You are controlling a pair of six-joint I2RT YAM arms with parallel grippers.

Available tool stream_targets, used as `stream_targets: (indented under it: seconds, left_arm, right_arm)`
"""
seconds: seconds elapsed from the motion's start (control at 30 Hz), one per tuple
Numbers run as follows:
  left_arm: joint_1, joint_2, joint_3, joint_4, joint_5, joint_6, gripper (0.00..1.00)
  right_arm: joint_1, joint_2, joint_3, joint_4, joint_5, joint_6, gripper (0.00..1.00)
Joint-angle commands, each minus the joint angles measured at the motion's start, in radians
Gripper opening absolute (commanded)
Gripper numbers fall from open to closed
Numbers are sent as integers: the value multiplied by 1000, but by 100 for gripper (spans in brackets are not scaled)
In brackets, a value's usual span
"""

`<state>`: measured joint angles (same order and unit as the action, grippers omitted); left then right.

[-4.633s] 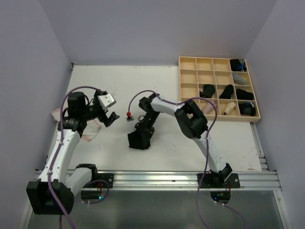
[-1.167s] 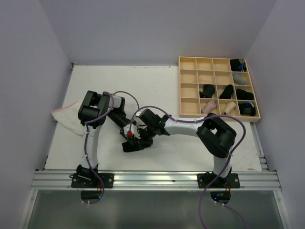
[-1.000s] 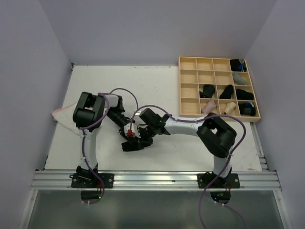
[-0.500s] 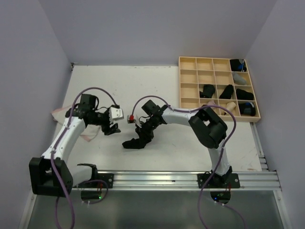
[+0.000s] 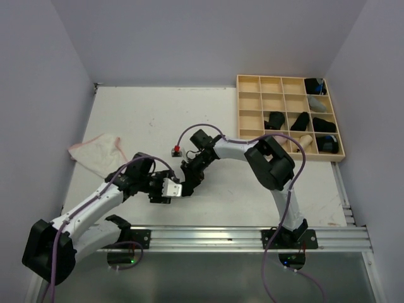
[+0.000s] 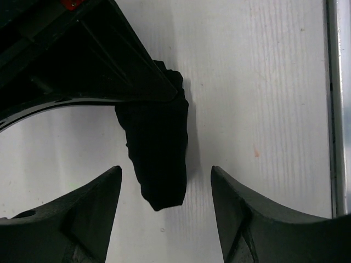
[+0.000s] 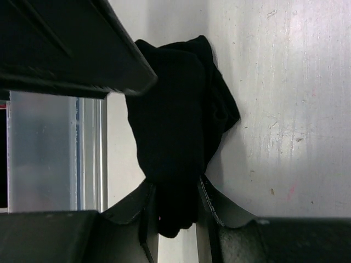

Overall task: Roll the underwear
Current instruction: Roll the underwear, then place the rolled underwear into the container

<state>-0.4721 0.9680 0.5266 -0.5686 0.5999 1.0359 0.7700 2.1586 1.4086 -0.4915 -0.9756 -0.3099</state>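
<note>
Pinches the black underwear (image 7: 170,126) with the right tool (image 7: 174,203), clamped on one end of a bunched, half-formed roll lying on the surface (image 5: 139,113) toward the near edge. Brackets the other end with the left tool (image 6: 164,175), spread wide (cloth between the fingers, not gripped). Seemingly mid-roll: needs tightening yet, then probably a slot in the tray (image 5: 251,101), already stocked with several rolls (image 5: 300,120). Leaves the whitish underwear (image 5: 95,151) flat at far left, not yet rolled.
</note>
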Motion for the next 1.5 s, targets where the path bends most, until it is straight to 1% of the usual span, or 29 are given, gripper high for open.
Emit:
stream_targets:
  seconds: [0.0, 0.03, 0.1, 0.17, 0.23, 0.27, 0.3, 0.33, 0.37, 0.43, 0.47, 0.57, 0.67, 0.7, 0.73, 0.87, 0.93, 1.0, 1.03, 1.07, 1.13, 1.2, 1.23, 1.27, 1.33, 1.37, 1.4, 1.47]
  left_arm:
    - [-51, 55, -42, 199, -109, -54, 68]
    - [-63, 102, -43, 206, -133, -34, 66]
    - [-65, 149, -48, 214, -155, -30, 62]
    - [-66, 193, -48, 225, -173, -27, 52]
    - [-66, 237, -27, 196, -166, -28, 40]
    - [-66, 260, -13, 178, -163, -43, 28]
    - [-65, 288, 28, 146, -160, -43, 21]
    - [-65, 340, 44, 106, -160, -57, 12]
    - [-65, 362, 56, 80, -151, -50, 8]
    - [-63, 403, 76, 44, -135, -62, 2]
    - [-60, 419, 82, 24, -124, -59, 1]
    - [-53, 485, 119, -31, -92, -68, 0]
    - [-36, 557, 160, -68, -74, -62, 0]
    - [-34, 581, 174, -86, -68, -56, 0]
    - [-31, 633, 191, -115, -60, -47, 0]
    - [-2, 738, 275, -184, -23, -31, 0]
    - [18, 808, 338, -233, -5, -22, 0]
    - [32, 883, 403, -284, 11, -11, 0]
    - [39, 906, 421, -298, 12, -10, 0]
    - [43, 926, 455, -307, 14, -11, 0]
    - [52, 975, 483, -333, 15, -10, 0]
    - [59, 1014, 516, -352, 17, -14, 0]
    - [59, 1025, 527, -358, 21, -17, 0]
    - [62, 1032, 544, -359, 24, -23, 0]
    - [64, 1057, 559, -370, 32, -31, 0]
    - [64, 1063, 569, -372, 34, -33, 0]
    - [64, 1072, 575, -373, 35, -39, 0]
    - [64, 1077, 581, -376, 35, -40, 0]
  right_arm:
    - [-6, 50, -5, -67, 100, 3, 0]
    - [-8, 50, -5, -67, 100, 2, 0]
    - [-9, 50, -3, -71, 95, -4, 0]
    - [-12, 50, 0, -82, 86, -9, 0]
    - [-15, 49, 1, -87, 100, -14, 0]
    - [-21, 34, -2, -81, 109, -15, 9]
    - [-27, 17, -10, -68, 121, -9, 16]
    - [-35, 0, -34, -29, 139, 0, 23]
    - [-58, -37, -46, -12, 165, 15, 35]
    - [-87, -74, -66, 19, 204, 31, 45]
    - [-127, -116, -68, 19, 222, 31, 52]
    - [-221, -205, -82, 34, 261, 17, 54]
    - [-293, -391, -129, 80, 305, -17, 60]
    - [-297, -391, -143, 85, 313, -38, 60]
    - [-301, -458, -166, 80, 317, -60, 60]
    - [-288, -612, -215, 59, 301, -158, 57]
    - [-244, -692, -246, 33, 325, -205, 54]
    - [-192, -739, -287, 12, 359, -299, 52]
    - [-131, -779, -304, 4, 414, -326, 50]
    - [-98, -801, -324, 11, 438, -369, 49]
    - [-33, -844, -382, 43, 486, -397, 49]
    - [9, -853, -419, 73, 527, -423, 46]
    - [56, -850, -425, 74, 546, -435, 40]
    - [75, -843, -431, 79, 573, -455, 37]
    - [138, -823, -444, 109, 600, -472, 34]
    - [158, -792, -444, 123, 615, -469, 36]
    - [188, -774, -441, 151, 624, -466, 41]
    - [210, -725, -422, 160, 638, -449, 49]
